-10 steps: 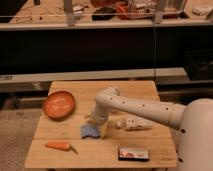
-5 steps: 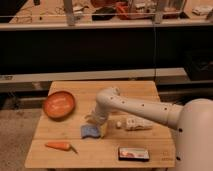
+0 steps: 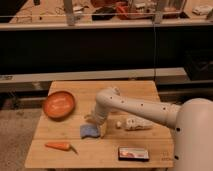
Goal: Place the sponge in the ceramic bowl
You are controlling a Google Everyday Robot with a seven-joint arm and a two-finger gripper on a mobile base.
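On the wooden table (image 3: 135,95), in the single camera view, the sponge (image 3: 89,131) lies flat a little left of the middle, nearer the front edge than the back. It is outside the ceramic bowl (image 3: 59,105), which sits near the back left corner with nothing in it. The sponge's long axis seems to run roughly along the front edge. The robot's one arm (image 3: 140,109) reaches in from the right, and its gripper (image 3: 96,121) hangs just behind the sponge and slightly to its right, so the sponge lies toward the front edge and a touch left of the claw. I cannot tell whether the two touch, but the claw is wide open. From the sponge, the bowl lies back and to the left. A carrot (image 3: 57,146) rests near the front left corner, a dark packet (image 3: 134,153) near the front edge on the right, and a white object (image 3: 137,123) under the arm.
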